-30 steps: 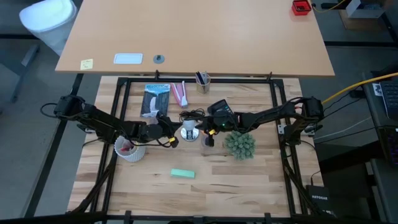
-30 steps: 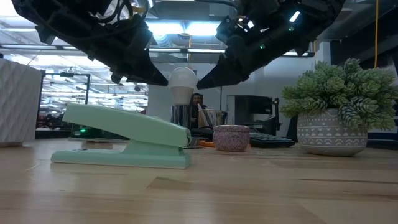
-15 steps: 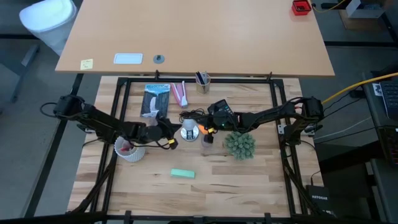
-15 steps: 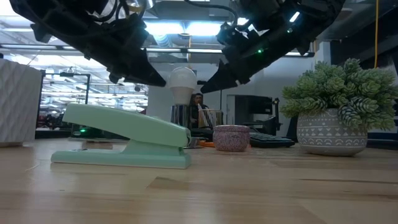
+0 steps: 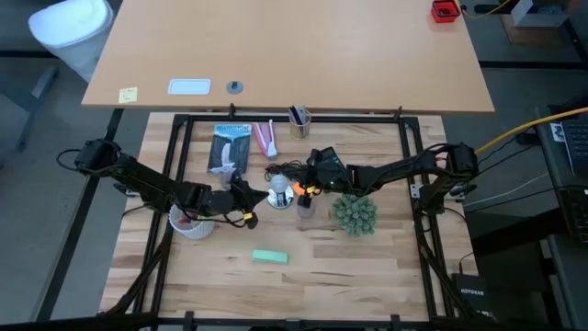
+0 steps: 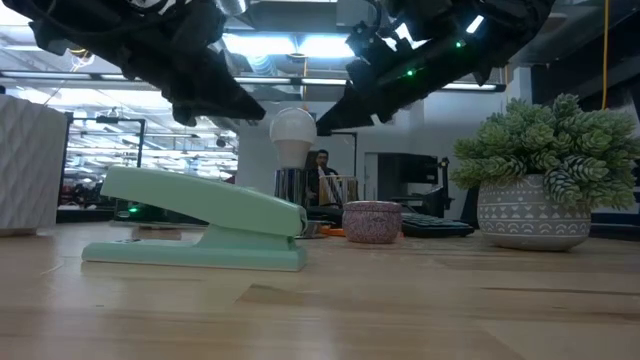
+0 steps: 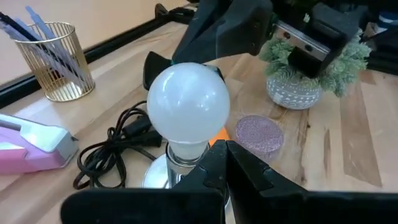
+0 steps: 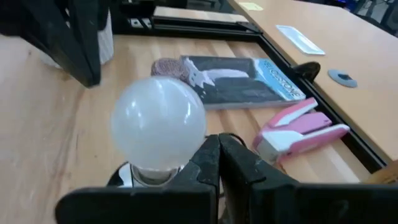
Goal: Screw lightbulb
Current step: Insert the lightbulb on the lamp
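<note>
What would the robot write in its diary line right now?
lightbulb: upright in silver socket | left tool: shut, beside bulb | right tool: shut, beside bulb | bulb not gripped

I count one lightbulb (image 5: 278, 184), two grippers: left gripper (image 5: 249, 196), right gripper (image 5: 296, 187). Two staplers: green (image 5: 270, 257), pink (image 5: 265, 139). One potted plant (image 5: 355, 213), one pen cup (image 5: 299, 120), one white cup (image 5: 192, 221).
</note>
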